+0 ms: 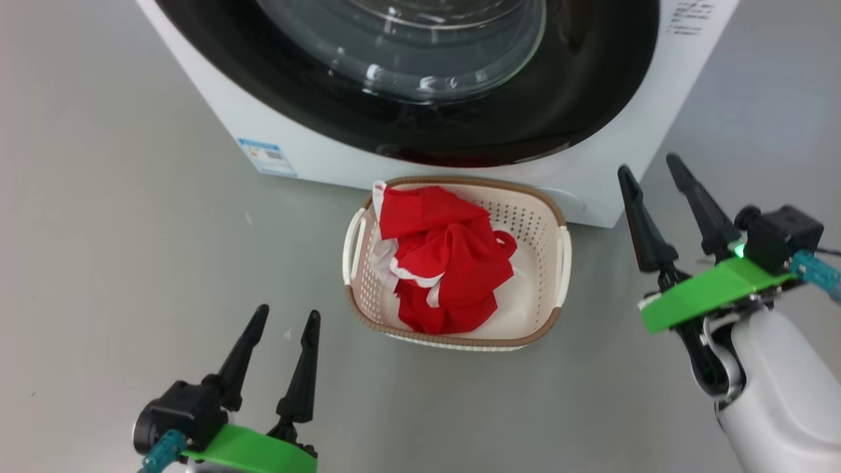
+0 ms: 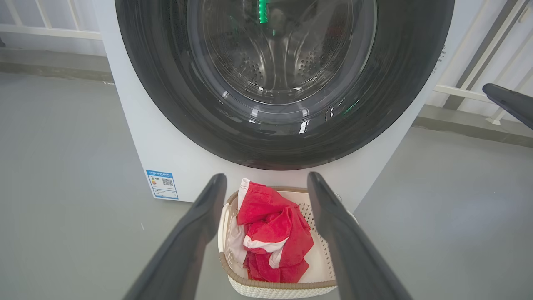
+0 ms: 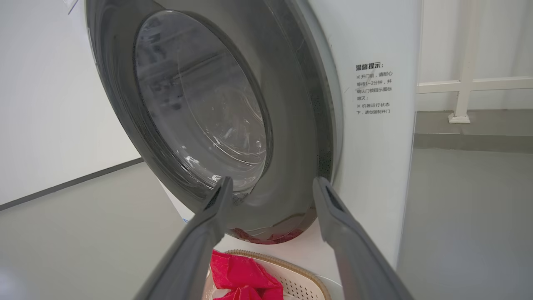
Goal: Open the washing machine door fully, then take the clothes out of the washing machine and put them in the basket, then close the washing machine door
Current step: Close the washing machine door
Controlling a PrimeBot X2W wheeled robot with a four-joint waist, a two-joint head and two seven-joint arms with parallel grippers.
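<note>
1. Clothes, a bright red fabric bundle with white trim, lie heaped in the cream-white perforated plastic basket with a brown woven-look rim.
2. Basket stands on the grey floor, just before the big white front-loading washing machine.
3. Large round glossy black-rimmed glass door looks flush with the machine's front; latch unseen.
4. Left claw and right claw: fingers spread wide, holding nothing, either side of the basket.
5. Judgement: unloading done, door apparently closed; little remains.

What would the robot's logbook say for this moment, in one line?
door: looks shut | clothes: in basket | left gripper: open, empty | right gripper: open, empty
</note>
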